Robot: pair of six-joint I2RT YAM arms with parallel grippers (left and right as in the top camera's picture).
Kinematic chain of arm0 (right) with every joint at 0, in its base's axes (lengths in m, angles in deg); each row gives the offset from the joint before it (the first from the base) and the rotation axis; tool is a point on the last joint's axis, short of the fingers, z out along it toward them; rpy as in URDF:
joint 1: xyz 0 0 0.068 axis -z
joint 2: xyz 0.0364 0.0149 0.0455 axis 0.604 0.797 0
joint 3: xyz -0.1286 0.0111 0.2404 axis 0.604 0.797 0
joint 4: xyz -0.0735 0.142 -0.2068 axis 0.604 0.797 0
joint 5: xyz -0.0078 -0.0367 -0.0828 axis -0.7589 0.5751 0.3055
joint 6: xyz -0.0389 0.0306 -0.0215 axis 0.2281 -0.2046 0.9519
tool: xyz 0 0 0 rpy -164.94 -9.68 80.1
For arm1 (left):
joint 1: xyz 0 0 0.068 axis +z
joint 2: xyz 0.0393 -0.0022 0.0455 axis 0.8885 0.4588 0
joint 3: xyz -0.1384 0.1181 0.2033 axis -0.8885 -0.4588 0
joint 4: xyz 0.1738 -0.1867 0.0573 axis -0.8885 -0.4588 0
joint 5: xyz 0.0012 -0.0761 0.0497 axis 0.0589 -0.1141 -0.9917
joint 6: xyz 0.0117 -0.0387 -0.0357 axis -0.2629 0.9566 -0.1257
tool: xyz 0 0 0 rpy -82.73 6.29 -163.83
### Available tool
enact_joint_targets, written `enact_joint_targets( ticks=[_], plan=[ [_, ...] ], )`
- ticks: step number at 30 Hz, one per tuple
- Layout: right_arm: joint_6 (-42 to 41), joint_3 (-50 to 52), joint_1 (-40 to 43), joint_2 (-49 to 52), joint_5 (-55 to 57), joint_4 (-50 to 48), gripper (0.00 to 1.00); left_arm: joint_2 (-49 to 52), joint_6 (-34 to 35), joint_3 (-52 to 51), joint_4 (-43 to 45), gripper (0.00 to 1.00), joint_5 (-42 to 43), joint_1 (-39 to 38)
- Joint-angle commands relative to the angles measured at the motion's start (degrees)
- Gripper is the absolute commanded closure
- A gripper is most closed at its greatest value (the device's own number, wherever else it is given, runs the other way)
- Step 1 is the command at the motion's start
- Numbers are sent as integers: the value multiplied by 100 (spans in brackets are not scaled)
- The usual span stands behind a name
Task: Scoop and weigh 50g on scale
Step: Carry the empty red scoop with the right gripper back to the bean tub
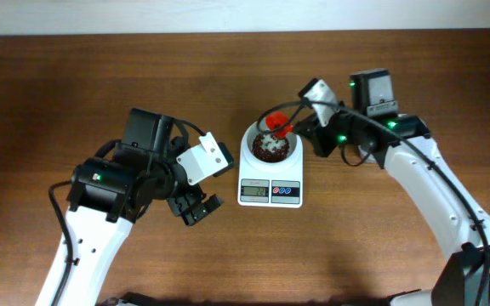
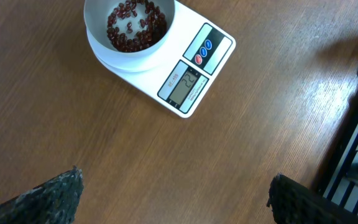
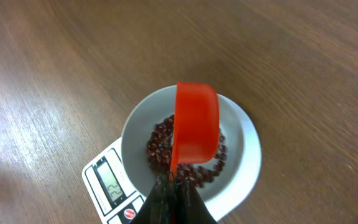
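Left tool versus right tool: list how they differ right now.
The left tool is open and empty; the right tool is shut on the red scoop's handle. The left tool hovers over bare table beside the scale; the right tool holds the scoop over the scale's bowl of beans. Both are close to the scale.

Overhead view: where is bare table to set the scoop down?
Bare wood lies on the near side of the scale and over the far-left corner of the table. It is crowded at the bowl, where the right pincer holds the red scoop, and tight between scale and left pincer.
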Motion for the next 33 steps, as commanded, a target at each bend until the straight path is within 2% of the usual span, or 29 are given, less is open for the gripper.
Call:
enact_joint_targets(
  ticks=[1,7,10,12,14,16,18,20,21,24,26,28,31,33],
  plan=[
    [66,-125,-304,-120,1235,-2,96,13,-94,33,11,1,101,-17],
    [63,-125,-306,-120,1182,-39,96,13,-94,33,11,1,101,-17],
    [66,-125,-306,-120,579,-44,96,13,-94,33,11,1,101,-17],
    [17,-125,-306,-120,1003,-107,96,13,-94,33,11,1,101,-17],
    [48,-125,-306,-120,208,-96,96,13,-94,33,11,1,101,-17],
    [26,-125,-306,-120,562,-111,96,13,-94,33,11,1,101,-17],
    [24,-125,-306,-120,319,-107,96,13,-94,33,11,1,101,-17],
    [22,-125,-306,-120,544,-92,96,13,-94,33,11,1,101,-17],
    [26,-125,-306,-120,221,-92,96,13,-94,33,11,1,101,-17],
    [-24,-125,-299,-120,782,-142,96,13,-94,33,11,1,101,-17],
    [-605,-140,-175,-166,826,-195,96,13,-94,33,9,1,101,-17],
    [-1097,-140,136,-450,815,-177,96,13,-94,33,11,1,101,-17],
    [-1182,-142,560,-1379,772,-66,96,13,-94,33,11,1,101,-17],
    [-1182,-140,1093,-1947,2026,623,96,13,-94,33,11,1,101,-17]
  ],
)
